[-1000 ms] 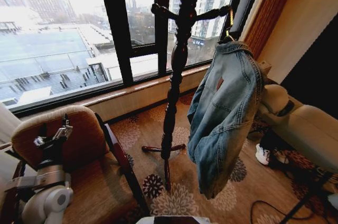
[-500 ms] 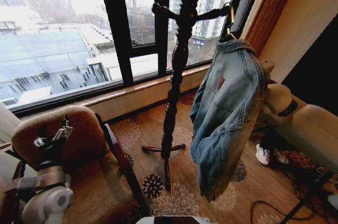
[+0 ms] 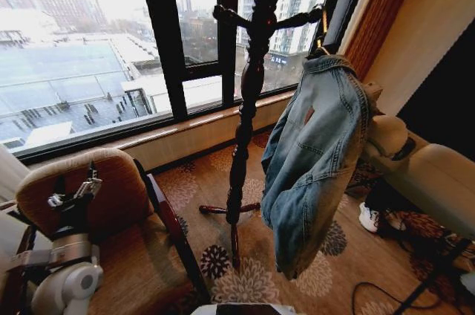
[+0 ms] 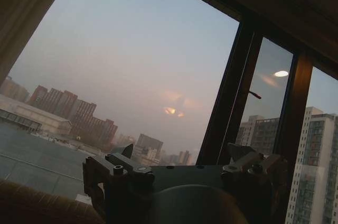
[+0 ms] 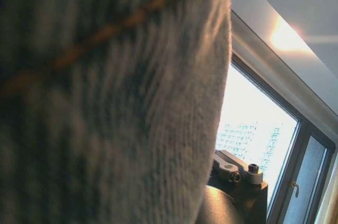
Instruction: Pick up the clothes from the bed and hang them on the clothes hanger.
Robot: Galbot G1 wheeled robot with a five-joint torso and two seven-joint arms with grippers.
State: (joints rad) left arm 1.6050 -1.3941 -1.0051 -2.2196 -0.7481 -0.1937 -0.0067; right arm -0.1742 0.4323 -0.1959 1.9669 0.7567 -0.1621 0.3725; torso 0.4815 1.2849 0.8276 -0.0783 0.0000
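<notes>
Low beside the chair (image 3: pixel 111 196), left claw (image 3: pixel 74 195) points upward, seemingly parted.

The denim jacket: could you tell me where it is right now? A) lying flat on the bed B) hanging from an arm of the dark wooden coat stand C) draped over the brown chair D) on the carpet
B: the denim jacket hangs from an upper arm of the dark wooden coat stand, clear of the floor.
</notes>
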